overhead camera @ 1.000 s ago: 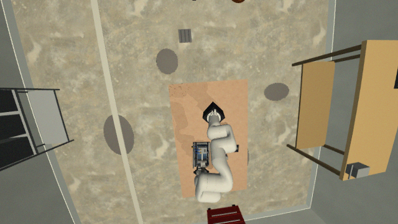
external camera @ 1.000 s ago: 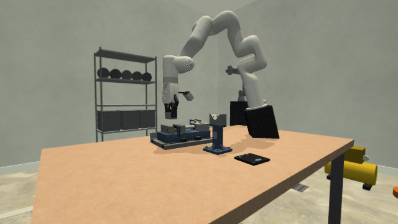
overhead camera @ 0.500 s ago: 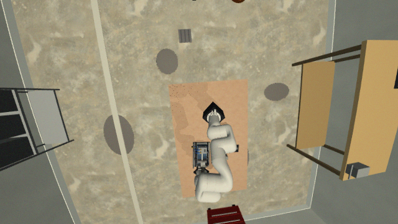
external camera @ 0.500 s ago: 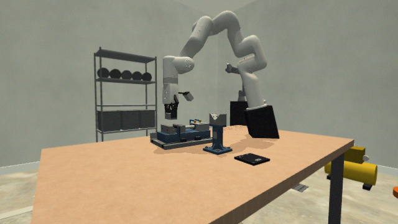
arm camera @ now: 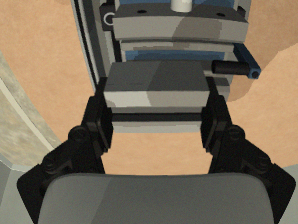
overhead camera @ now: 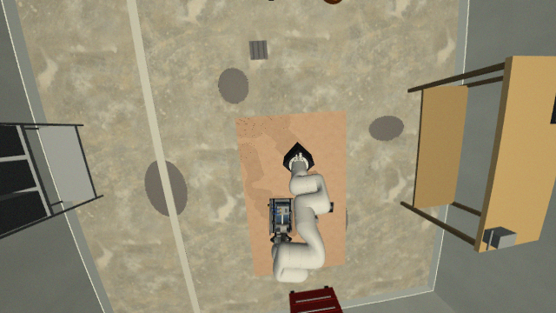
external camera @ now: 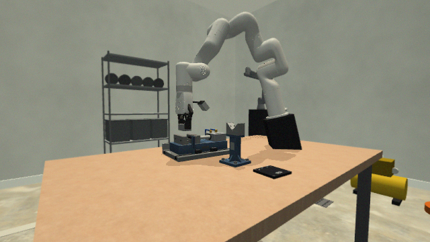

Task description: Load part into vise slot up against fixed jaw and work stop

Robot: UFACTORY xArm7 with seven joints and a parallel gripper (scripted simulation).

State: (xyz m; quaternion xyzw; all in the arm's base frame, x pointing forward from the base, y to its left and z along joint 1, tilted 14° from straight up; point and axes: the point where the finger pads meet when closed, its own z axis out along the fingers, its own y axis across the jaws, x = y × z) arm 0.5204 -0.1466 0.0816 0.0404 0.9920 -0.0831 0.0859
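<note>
My gripper [arm camera: 156, 91] is shut on the part, a grey block [arm camera: 156, 88], which spans the gap between the two black fingers. In the exterior view the gripper [external camera: 185, 127] hangs with the part a little above the near end of the blue vise [external camera: 195, 146]. I cannot tell where the part's slot faces. The black infeed plate [external camera: 272, 171] is bare.
The V-block on its blue post [external camera: 235, 144] stands just right of the vise, between it and the infeed plate. The arm's black base [external camera: 281, 131] is at the back right of the table. From above the arm covers part of the vise [overhead camera: 281, 215].
</note>
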